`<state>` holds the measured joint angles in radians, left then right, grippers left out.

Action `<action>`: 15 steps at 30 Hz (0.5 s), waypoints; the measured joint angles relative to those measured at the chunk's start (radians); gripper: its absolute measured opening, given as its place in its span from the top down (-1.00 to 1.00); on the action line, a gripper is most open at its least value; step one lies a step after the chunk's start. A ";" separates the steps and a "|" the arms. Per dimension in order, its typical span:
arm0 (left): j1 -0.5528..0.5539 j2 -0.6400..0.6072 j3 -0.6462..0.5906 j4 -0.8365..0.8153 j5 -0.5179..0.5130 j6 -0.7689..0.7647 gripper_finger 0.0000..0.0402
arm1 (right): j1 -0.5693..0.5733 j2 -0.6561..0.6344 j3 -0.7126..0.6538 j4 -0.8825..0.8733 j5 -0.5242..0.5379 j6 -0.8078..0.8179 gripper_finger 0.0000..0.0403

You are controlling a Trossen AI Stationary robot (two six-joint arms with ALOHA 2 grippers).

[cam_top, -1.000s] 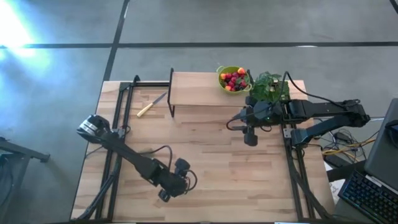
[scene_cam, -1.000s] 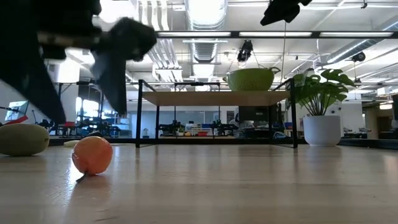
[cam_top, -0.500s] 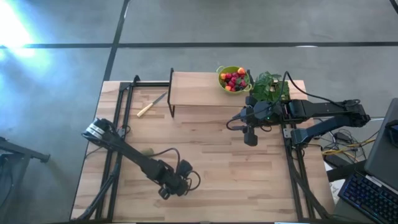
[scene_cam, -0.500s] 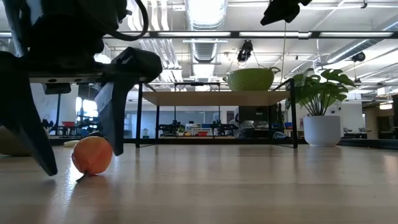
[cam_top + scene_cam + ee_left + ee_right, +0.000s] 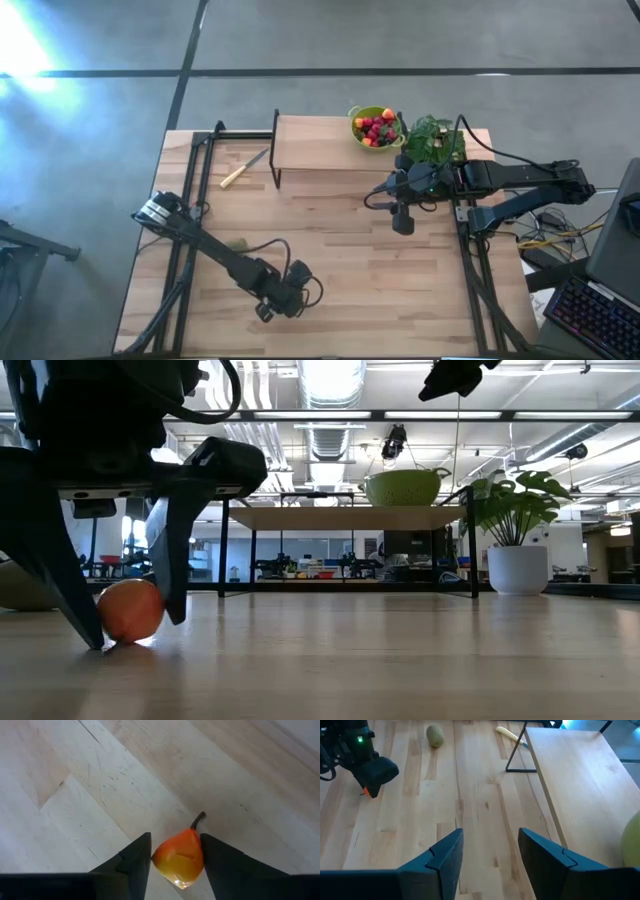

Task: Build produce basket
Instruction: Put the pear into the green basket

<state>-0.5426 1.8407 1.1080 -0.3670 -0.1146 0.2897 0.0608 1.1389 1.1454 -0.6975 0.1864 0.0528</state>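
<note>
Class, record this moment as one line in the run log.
left gripper: fingers either side of small orange stemmed fruit on wooden table | right gripper: open, empty, near lime-green colander

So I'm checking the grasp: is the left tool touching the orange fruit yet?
Touching: the left wrist view shows the left tool with both fingers against the orange fruit.

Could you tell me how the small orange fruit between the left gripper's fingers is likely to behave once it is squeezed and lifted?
The orange fruit looks rounded and glossy, so it may slip or roll out of the left gripper. It tapers toward a thin stem, so it could pivot between the fingers. It looks small, so probably light.
</note>
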 joint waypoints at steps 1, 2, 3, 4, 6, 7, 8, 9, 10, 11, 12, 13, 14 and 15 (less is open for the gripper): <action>0.000 0.000 0.000 0.000 0.000 0.000 0.15 | 0.000 0.000 -0.001 0.000 0.000 0.003 0.07; 0.000 0.000 0.000 -0.001 0.000 0.000 0.19 | 0.000 0.000 -0.003 0.000 0.000 0.012 0.06; 0.000 0.001 0.000 0.000 0.000 0.000 0.22 | 0.000 0.000 -0.005 0.000 0.000 0.022 0.06; 0.000 0.001 0.000 -0.001 0.000 0.000 0.25 | 0.000 0.000 -0.008 0.000 0.000 0.030 0.06; 0.000 -0.002 0.000 -0.001 -0.002 -0.003 0.31 | 0.006 0.000 -0.022 0.006 0.000 0.043 0.06; 0.000 -0.005 -0.001 -0.001 -0.004 -0.004 0.33 | 0.012 0.000 -0.034 0.010 -0.001 0.046 0.08; 0.000 -0.007 -0.001 -0.002 -0.007 -0.013 0.34 | 0.020 0.000 -0.048 0.017 -0.001 0.046 0.09; 0.001 -0.009 0.000 -0.005 -0.013 -0.027 0.35 | 0.031 0.000 -0.065 0.028 -0.002 0.051 0.11; 0.002 -0.009 0.004 -0.010 -0.017 -0.046 0.35 | 0.043 0.000 -0.082 0.036 -0.004 0.061 0.12; 0.002 -0.009 0.010 -0.009 -0.019 -0.061 0.36 | 0.057 0.000 -0.099 0.044 -0.005 0.076 0.14; 0.002 -0.009 0.018 -0.005 -0.022 -0.077 0.35 | 0.072 0.000 -0.117 0.061 -0.005 0.089 0.16; 0.002 -0.011 0.022 0.001 -0.023 -0.084 0.35 | 0.090 0.000 -0.138 0.085 -0.005 0.102 0.17; 0.003 -0.013 0.025 0.002 -0.024 -0.086 0.35 | 0.109 0.000 -0.160 0.114 -0.005 0.113 0.19; 0.003 -0.013 0.026 0.006 -0.033 -0.086 0.35 | 0.130 0.000 -0.184 0.145 -0.005 0.123 0.21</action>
<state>-0.5392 1.8278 1.1343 -0.3608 -0.1477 0.2039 0.1908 1.1389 0.9617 -0.5529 0.1814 0.1753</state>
